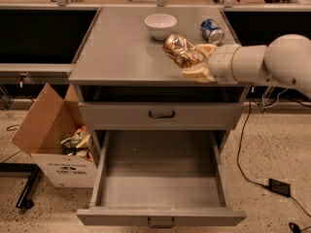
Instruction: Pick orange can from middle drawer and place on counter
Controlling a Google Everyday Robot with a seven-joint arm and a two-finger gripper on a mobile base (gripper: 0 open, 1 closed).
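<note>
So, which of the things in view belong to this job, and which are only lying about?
Belong to the job:
- orange can, held in the gripper above the counter
- open drawer it has to come from

Just lying about:
- white bowl and blue can, both on the counter
- cardboard box on the floor, left of the cabinet
</note>
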